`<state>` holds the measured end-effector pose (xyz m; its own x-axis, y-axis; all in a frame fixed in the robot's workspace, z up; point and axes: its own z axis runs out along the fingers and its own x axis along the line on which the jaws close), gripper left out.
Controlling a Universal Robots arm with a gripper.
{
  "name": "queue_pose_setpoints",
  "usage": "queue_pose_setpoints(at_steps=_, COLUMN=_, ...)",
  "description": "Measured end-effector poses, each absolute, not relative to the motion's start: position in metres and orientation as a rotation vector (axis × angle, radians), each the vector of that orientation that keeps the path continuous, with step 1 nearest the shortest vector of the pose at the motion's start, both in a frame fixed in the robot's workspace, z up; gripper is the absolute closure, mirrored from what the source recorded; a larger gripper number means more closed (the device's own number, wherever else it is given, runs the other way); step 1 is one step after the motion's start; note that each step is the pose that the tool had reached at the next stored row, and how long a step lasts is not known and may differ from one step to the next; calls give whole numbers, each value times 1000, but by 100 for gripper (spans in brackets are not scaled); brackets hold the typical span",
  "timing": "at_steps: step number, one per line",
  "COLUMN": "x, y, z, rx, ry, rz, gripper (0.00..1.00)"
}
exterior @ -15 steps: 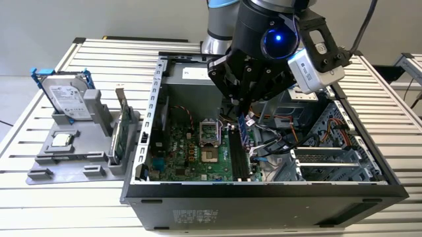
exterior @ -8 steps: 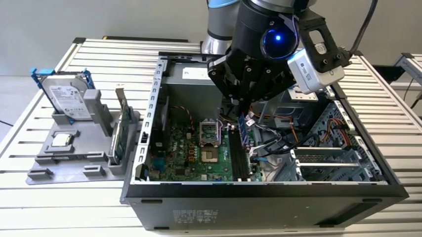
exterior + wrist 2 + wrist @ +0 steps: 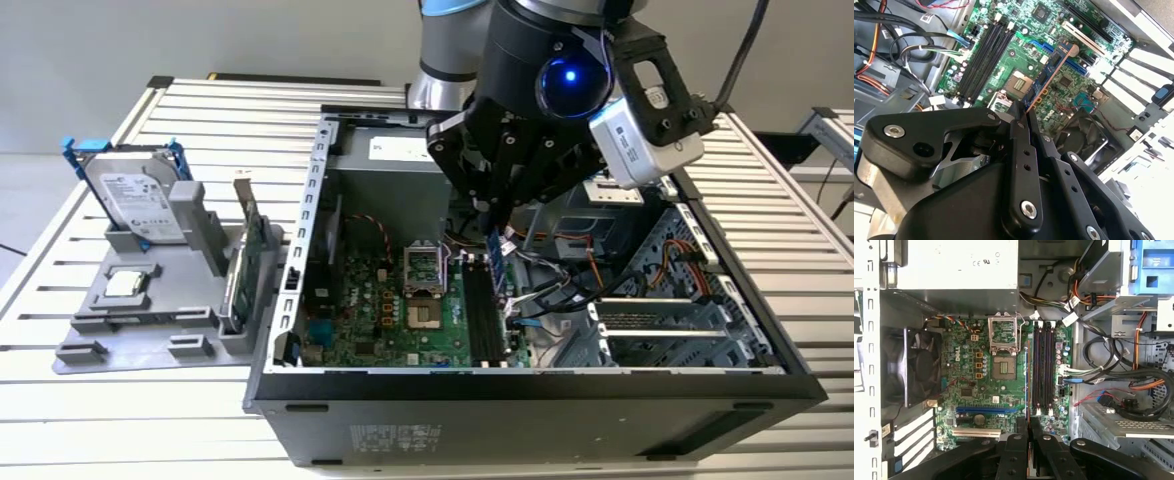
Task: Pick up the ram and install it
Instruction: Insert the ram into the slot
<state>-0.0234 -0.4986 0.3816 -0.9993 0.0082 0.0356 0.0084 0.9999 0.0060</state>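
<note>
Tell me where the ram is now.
In both wrist views the ram is clamped in the pincer, over the motherboard beside the black memory slots inside the open case.

Arm: silver-grey tubular link [image 3: 434, 88] into glossy black wrist housing [image 3: 514, 60] with glowing blue ring light [image 3: 570, 75], white box camera [image 3: 645, 140] on black bracket [image 3: 663, 65], matte black linkage jaws, silver screw heads [image 3: 1028, 209].
</note>
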Motion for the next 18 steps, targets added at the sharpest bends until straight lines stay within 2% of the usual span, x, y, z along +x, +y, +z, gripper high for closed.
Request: queue_pose_setpoints(at_steps=18, x=-8, y=-492, z=381, rx=-16, ry=-3106, rz=-19, gripper=100)
